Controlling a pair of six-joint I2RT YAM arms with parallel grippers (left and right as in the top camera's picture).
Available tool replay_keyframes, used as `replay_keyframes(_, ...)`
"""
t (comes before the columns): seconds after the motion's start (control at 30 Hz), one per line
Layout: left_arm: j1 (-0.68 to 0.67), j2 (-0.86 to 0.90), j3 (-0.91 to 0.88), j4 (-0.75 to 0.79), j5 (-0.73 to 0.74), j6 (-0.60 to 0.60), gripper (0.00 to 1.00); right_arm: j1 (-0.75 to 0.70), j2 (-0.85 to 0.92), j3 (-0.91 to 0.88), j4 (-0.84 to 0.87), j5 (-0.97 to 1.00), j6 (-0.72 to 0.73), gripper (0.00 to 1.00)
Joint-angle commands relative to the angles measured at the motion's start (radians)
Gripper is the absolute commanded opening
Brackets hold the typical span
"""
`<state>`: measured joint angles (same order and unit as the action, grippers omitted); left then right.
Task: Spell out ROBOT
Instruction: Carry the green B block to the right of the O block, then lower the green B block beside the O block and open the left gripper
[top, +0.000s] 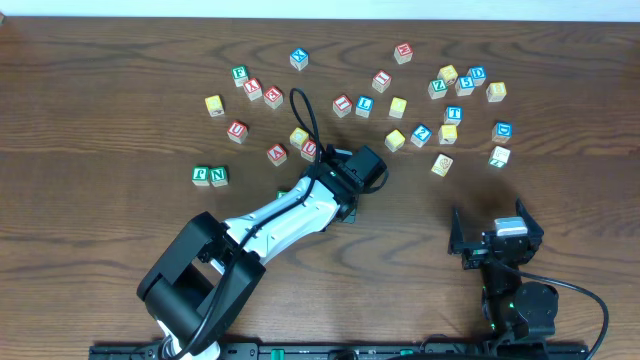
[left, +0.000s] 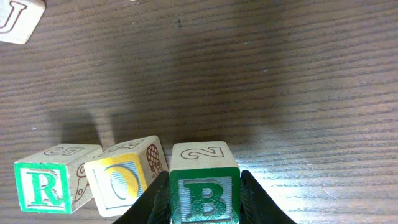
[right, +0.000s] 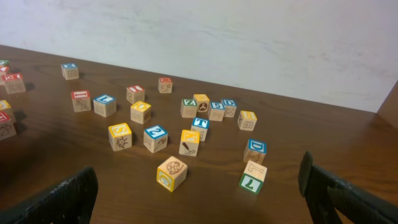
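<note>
In the left wrist view my left gripper is shut on a green B block that rests on the table. A yellow O block stands tilted just left of it, and a green R block stands left of that. In the overhead view the left gripper hides these blocks. My right gripper is open and empty; it shows near the front right in the overhead view. A yellow O block and a green block lie ahead of it.
Several loose letter blocks lie scattered across the far table, with a cluster at the right. A green pair of blocks sits at the left. A U block lies at the top left of the left wrist view.
</note>
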<state>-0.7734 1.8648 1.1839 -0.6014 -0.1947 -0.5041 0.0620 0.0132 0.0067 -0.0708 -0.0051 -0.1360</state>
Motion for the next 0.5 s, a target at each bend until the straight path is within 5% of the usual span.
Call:
replay_keyframes(0.0, 0.005, 0.012, -0.017, -0.003, -0.027, 0.057, 0.08, -0.006, 0.0, -0.001, -0.005, -0.005, 0.008, 0.99)
replay_keyframes(0.47, 0.051, 0.012, -0.045, -0.003, -0.027, 0.089, 0.08, -0.006, 0.0, -0.001, -0.005, -0.005, 0.008, 0.99)
